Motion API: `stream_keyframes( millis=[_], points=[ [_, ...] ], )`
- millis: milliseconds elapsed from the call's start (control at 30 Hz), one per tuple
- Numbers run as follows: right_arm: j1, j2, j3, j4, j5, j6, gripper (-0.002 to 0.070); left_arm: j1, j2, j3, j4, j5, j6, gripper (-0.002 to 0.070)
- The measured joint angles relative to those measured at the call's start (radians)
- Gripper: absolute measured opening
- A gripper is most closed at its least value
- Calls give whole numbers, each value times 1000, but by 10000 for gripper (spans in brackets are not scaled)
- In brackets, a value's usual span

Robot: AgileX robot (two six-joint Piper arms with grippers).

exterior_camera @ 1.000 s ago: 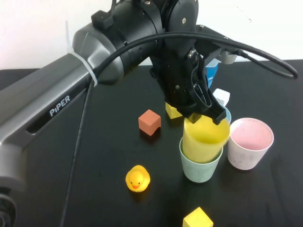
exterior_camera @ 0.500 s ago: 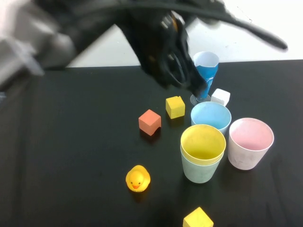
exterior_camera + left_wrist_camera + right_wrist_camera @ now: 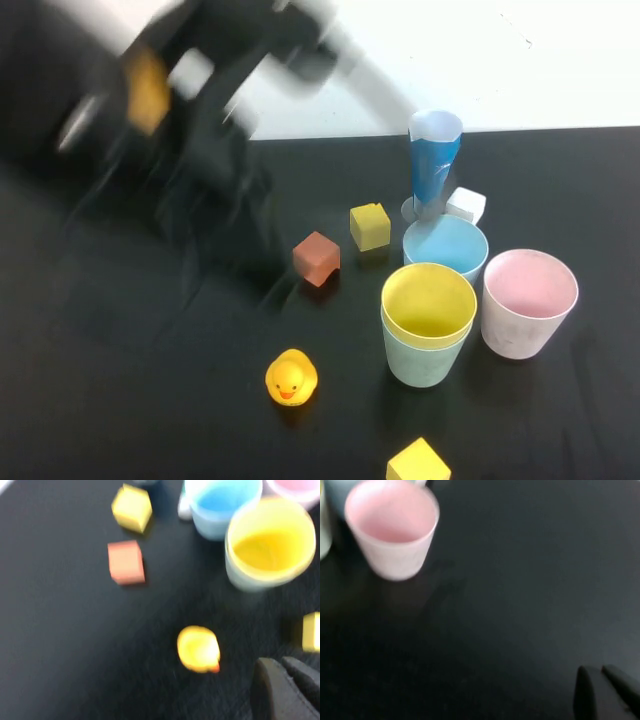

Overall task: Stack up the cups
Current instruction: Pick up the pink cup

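Note:
The yellow cup (image 3: pixel 429 300) sits nested inside the mint green cup (image 3: pixel 425 362) on the black table. The light blue cup (image 3: pixel 445 245) stands just behind them and the pale pink cup (image 3: pixel 528 303) to their right. My left arm (image 3: pixel 180 150) is a blur over the table's far left, well away from the cups. The left gripper (image 3: pixel 282 662) is empty with its fingers together, above the table near the duck; its view shows the yellow cup (image 3: pixel 270 545). The right gripper (image 3: pixel 600 670) hangs shut over bare table, apart from the pink cup (image 3: pixel 392 527).
A tall blue-and-white cone glass (image 3: pixel 434 160) and a white cube (image 3: pixel 466 204) stand behind the light blue cup. A yellow cube (image 3: pixel 370 226), a red-orange cube (image 3: pixel 316 257), a yellow rubber duck (image 3: pixel 291 378) and another yellow cube (image 3: pixel 418 462) lie around the cups.
My left gripper let go of the yellow cup, which now sits down inside the mint green cup. The left arm has swung up and away to the left.

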Motion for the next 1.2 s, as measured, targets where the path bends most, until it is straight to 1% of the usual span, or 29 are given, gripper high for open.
stream_keyframes(
  millis=[100, 200, 367, 533, 633, 667, 733, 867, 900, 967, 1000, 1100, 1167, 1200],
  points=[
    [31, 109, -90, 15, 98, -55, 10, 0, -140, 227, -2, -93, -33, 2],
    [99, 226, -167, 16, 171, -87, 10, 0, -246, 419, -2, -195, -73, 2],
    [232, 404, -320, -41, 262, -98, 10, 0, -402, 719, 8, -358, -217, 2],
    [333, 595, -495, -93, 304, -100, 11, 0, -485, 902, 5, -430, -310, 2],
    [359, 712, -591, -94, 304, -88, 25, 0, -517, 962, 3, -442, -334, 1],
    [363, 752, -620, -86, 304, -83, 43, 0, -523, 971, 3, -442, -336, 2],
    [367, 826, -665, -69, 304, -81, 102, 0, -531, 976, 1, -442, -338, 1],
    [367, 927, -716, -37, 302, -68, 319, 0, -531, 976, 1, -447, -343, 1],
    [367, 952, -718, -37, 300, -66, 384, 0, -533, 976, 1, -448, -345, 1],
    [367, 986, -718, -43, 300, -60, 447, 0, -533, 976, 1, -449, -345, 1],
    [367, 1005, -720, -50, 300, -55, 464, 0, -533, 976, 1, -449, -345, 1],
    [367, 1054, -722, -59, 298, -45, 481, 0, -533, 976, 3, -453, -345, 1],
    [367, 1089, -724, -58, 298, -36, 481, 0, -533, 976, 15, -455, -345, 1],
    [367, 1107, -724, -52, 298, -34, 470, 0, -533, 976, 20, -455, -347, 1]
  ],
)
